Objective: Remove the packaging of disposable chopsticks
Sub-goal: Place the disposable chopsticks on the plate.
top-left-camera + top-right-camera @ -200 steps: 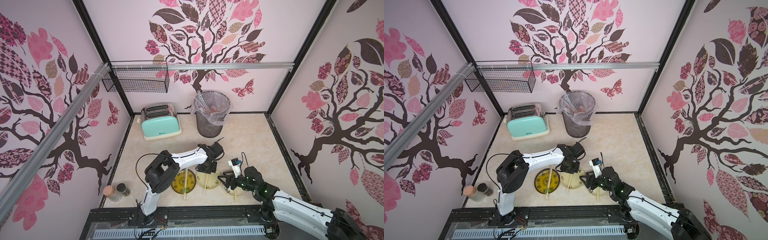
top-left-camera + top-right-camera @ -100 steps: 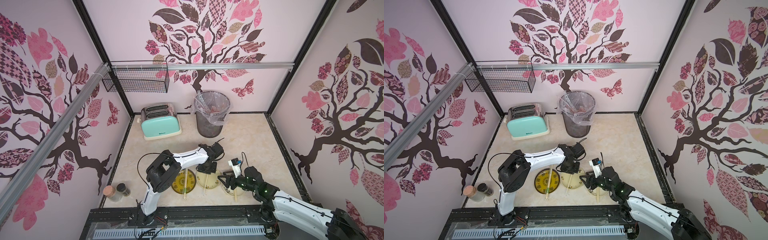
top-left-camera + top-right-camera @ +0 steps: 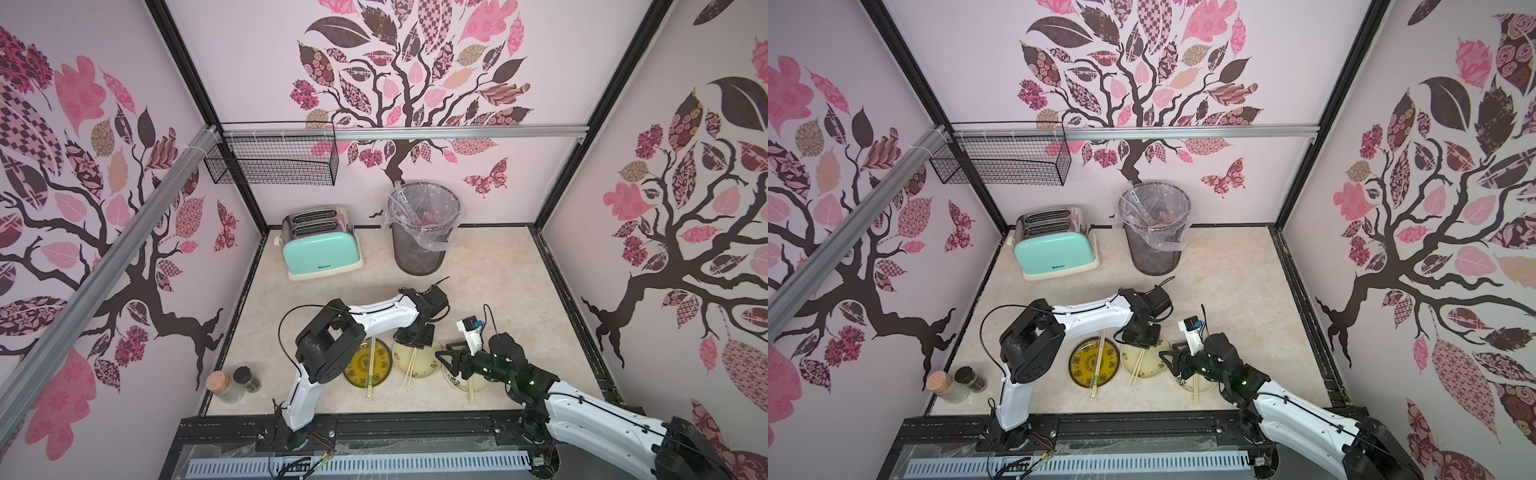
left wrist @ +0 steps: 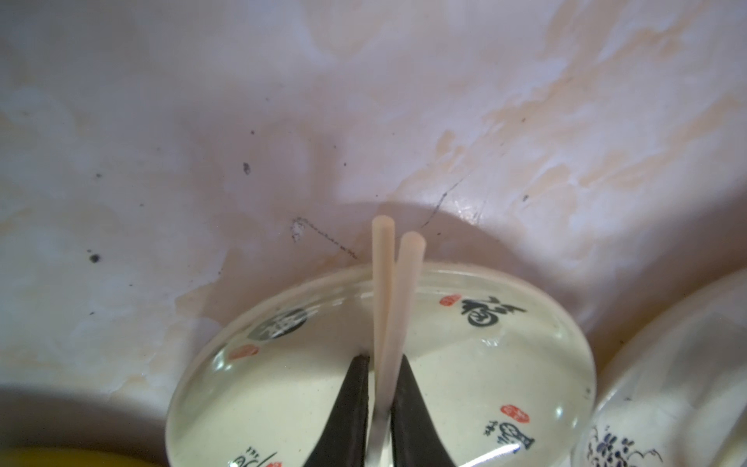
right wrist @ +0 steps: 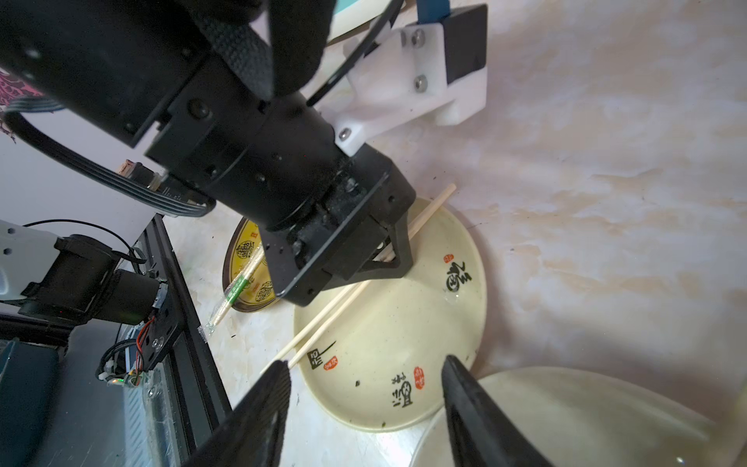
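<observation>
Barely anything has moved in the last second: the left arm's black elbow block has crept a touch to the right in a top view, the left pincer has opened slightly, and the bare sticks have spread apart at their near ends. Marbled cream worktop, glossy, carries everything. That arm rises from the front rail, folds at the elbow, runs its white forearm rightward and bends the wrist down, so the left pincer points at the far rim of the cream plate; its two tapered black fingers are slightly open around the bare sticks, two round pale wooden rods crossing that glazed, ink-lettered plate. The right arm lies low from the front right corner; the right pincer hangs released, jaws wide and empty, above the white plate. One dark mesh bin with a clear liner and one mint toaster stand at the back. Three round plates sit in a row, the yellow plate leftmost. Two jars stand front left. Three pairs of sticks, one per plate: the wrapped sticks on the yellow plate lie inside a clear sleeve with green print; the third sticks poke out under the right pincer, wrapped or not I cannot tell
</observation>
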You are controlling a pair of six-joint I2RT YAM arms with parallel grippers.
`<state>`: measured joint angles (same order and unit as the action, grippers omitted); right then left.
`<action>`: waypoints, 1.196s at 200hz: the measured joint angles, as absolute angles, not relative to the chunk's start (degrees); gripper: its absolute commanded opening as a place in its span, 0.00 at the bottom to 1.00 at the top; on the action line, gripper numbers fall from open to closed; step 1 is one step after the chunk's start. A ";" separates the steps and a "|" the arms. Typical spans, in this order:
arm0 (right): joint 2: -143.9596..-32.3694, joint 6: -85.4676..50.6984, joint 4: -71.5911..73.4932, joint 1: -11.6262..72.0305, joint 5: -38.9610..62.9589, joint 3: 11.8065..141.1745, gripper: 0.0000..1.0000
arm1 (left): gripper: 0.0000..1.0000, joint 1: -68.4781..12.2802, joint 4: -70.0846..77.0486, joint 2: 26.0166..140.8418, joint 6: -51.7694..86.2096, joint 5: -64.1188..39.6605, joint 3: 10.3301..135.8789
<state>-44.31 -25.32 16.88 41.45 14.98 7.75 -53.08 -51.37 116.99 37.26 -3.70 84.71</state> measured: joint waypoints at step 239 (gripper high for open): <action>-44.34 -25.32 16.88 41.45 14.96 7.75 0.63 | 0.30 -53.32 -51.99 113.27 37.54 -3.73 83.18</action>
<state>-44.34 -25.32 16.88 41.45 14.96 7.75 -53.32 -51.99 113.27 37.54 -3.73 83.18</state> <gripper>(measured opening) 0.632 0.282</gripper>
